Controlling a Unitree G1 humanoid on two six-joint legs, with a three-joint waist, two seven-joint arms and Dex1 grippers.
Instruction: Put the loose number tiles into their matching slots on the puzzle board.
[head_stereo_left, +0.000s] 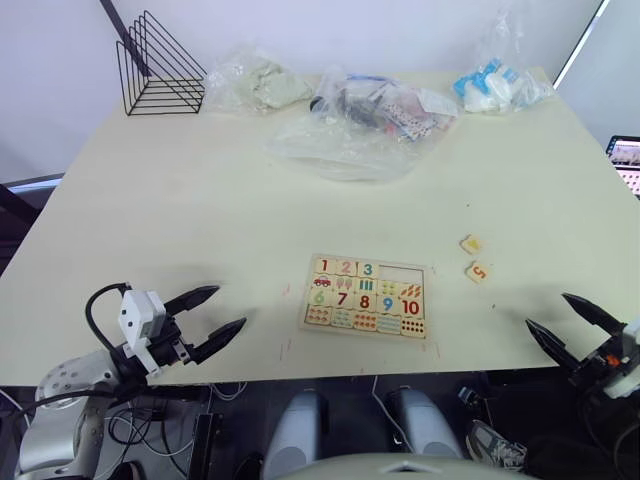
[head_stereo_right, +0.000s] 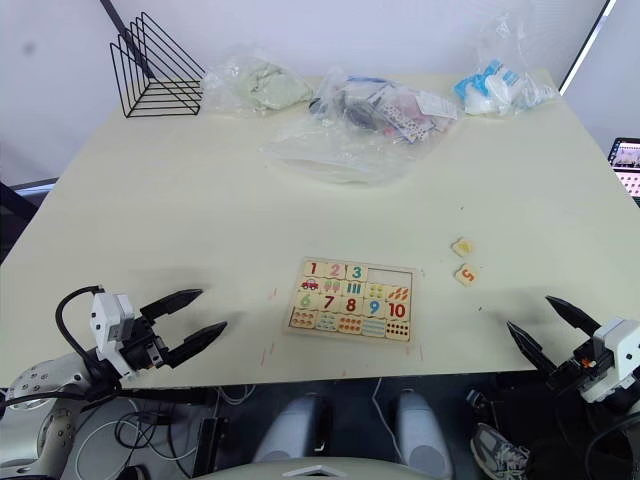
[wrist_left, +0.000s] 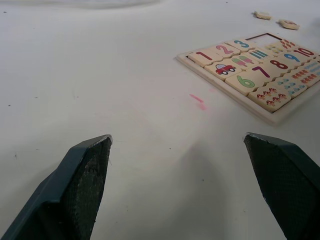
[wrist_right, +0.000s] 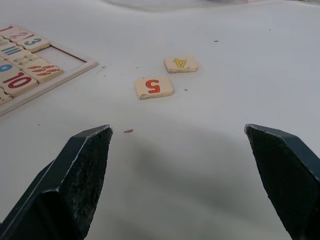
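Left eye view: puzzle board (head_stereo_left: 367, 296) sits near the tabletop's (head_stereo_left: 200, 200) front edge, 1–3 seated, two slots (head_stereo_left: 404, 272) bare. We see the 4 tile (head_stereo_left: 471, 243) and 5 tile (head_stereo_left: 477, 271) loose just beside it, toward the right edge. Left tool (head_stereo_left: 214, 313) and right tool (head_stereo_left: 560, 318) gape wide, holding nothing, at the front corners.

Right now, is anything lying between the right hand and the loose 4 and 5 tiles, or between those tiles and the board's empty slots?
Nothing visible does: bare table separates the open right hand from the 5 tile and 4 tile, and both tiles from the empty slots.
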